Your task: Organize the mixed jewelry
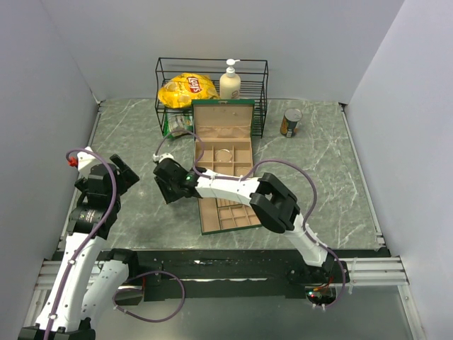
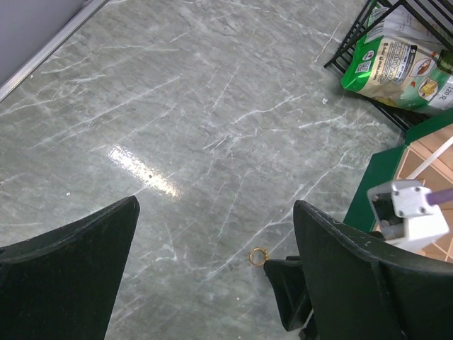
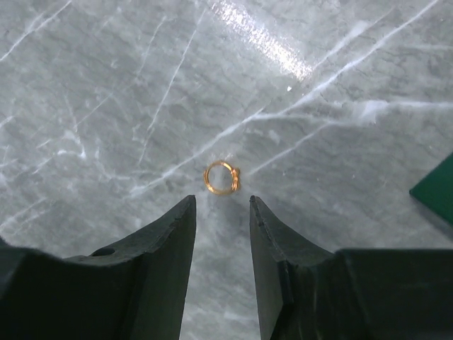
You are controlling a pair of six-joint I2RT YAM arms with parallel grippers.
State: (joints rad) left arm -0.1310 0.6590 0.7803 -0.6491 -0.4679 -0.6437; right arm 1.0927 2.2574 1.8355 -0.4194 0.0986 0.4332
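The right jaws stand slightly parted and grasp nothing. In the right wrist view the small gold ring (image 3: 222,178) lies flat on the table (image 3: 106,92) at 12 o'clock from the gap, just beyond the two dark fingertips (image 3: 185,207) and touching neither. The left jaws are spread wide and are also empty, hanging over bare table.

The left wrist view shows the ring (image 2: 257,256) from the other side, with the right arm's dark finger just beside it at 4 o'clock, a green packet (image 2: 400,64) at 1 o'clock and a corner of the green box (image 2: 375,173). The top view does not resolve the ring. It does show the right arm (image 1: 233,185) reaching across to 9 o'clock of the compartment tray (image 1: 228,217), and the open box (image 1: 223,117) at 12 o'clock of that tray, with a thin silvery bangle (image 1: 224,154) in one tan compartment.

The table is grey-green marble with white veins and a bright glare patch. Pale grey walls close three sides. At the far edge stand a black wire basket (image 1: 212,67) holding a yellow crisp bag (image 1: 187,88) and a pump bottle (image 1: 230,81), and a can (image 1: 291,122) at 3 o'clock of it.
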